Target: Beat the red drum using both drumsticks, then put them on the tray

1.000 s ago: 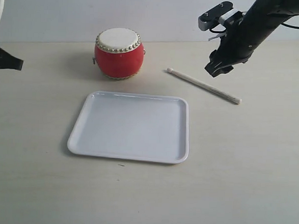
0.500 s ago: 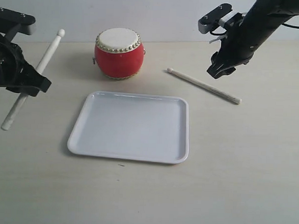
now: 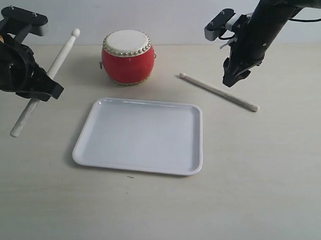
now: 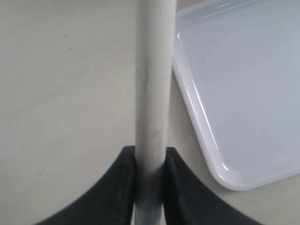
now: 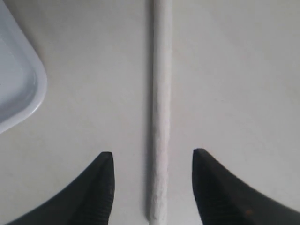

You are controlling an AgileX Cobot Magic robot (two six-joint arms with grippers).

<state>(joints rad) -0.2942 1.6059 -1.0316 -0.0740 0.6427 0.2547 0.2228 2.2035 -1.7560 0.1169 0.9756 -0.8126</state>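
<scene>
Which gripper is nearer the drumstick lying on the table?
Right. The right gripper hovers open over that drumstick; the left gripper is far across the tray, clamped on the other drumstick.

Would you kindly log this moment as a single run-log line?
left gripper: shut on first drumstick, airborne | right gripper: open above second drumstick on table | red drum: upright | tray: no sticks
</scene>
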